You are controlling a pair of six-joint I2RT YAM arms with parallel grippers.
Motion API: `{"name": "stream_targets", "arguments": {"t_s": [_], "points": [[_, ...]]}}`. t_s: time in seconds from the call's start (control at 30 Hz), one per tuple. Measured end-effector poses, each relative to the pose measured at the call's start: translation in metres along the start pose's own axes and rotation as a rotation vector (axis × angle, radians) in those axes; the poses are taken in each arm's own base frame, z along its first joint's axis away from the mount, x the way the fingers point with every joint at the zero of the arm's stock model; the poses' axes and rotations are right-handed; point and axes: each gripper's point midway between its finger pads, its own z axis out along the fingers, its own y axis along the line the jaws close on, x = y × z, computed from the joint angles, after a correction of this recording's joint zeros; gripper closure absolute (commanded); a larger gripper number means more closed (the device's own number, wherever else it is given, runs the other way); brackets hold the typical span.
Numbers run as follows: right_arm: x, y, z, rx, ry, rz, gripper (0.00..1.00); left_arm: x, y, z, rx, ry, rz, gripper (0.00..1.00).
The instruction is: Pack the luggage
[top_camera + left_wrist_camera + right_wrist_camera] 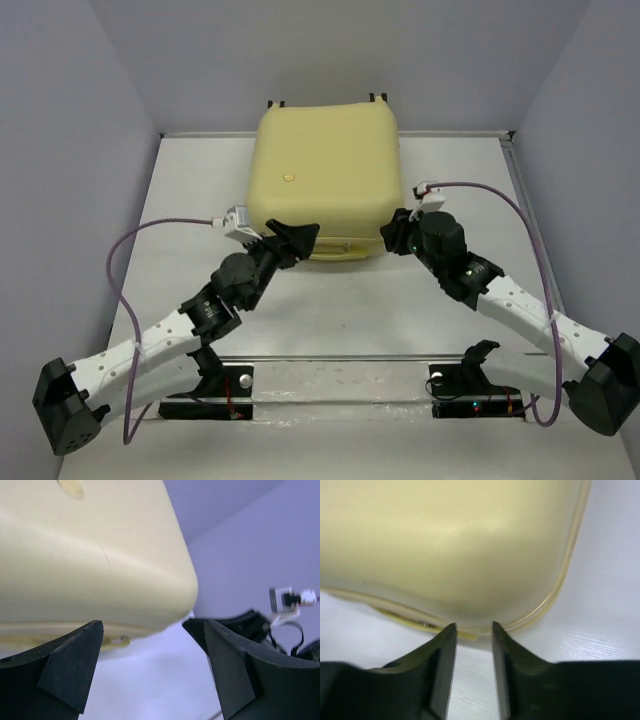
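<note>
Jaws empty at the shut luggage (325,170)
Left jaws wide, right jaws barely parted; packing looks done, fastening unclear.

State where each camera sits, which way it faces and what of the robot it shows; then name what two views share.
Top external: above and behind the robot, looking down on the table, the closed luggage, the left arm and right arm.
Left wrist: on the left arm, facing the luggage's corner; its open left claw frames the view.
Right wrist: on the right arm, looking down at the luggage's rim; right claw tips slightly apart.
Shared: all show the luggage.
</note>
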Motion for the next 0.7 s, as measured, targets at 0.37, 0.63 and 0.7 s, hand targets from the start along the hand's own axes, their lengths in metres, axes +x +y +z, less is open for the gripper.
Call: {"name": "stream_targets", "arguments": {"t_s": [0.37,0.63,0.7], "points": [[-0.089,-0.122,0.047,0.273,-0.103,0.188,0.39,-0.203,0.112,0.045,-0.419,-0.278,0.086,0.09],[-0.036,-0.161,0.136,0.297,0.123,0.252,0.34,-0.188,0.247,0.105,-0.612,-0.048,-0.128,0.11],[-0.031,-0.164,0.145,0.291,0.149,0.262,0.33,-0.178,0.258,0.122,-0.601,0.005,-0.173,0.12]]}}
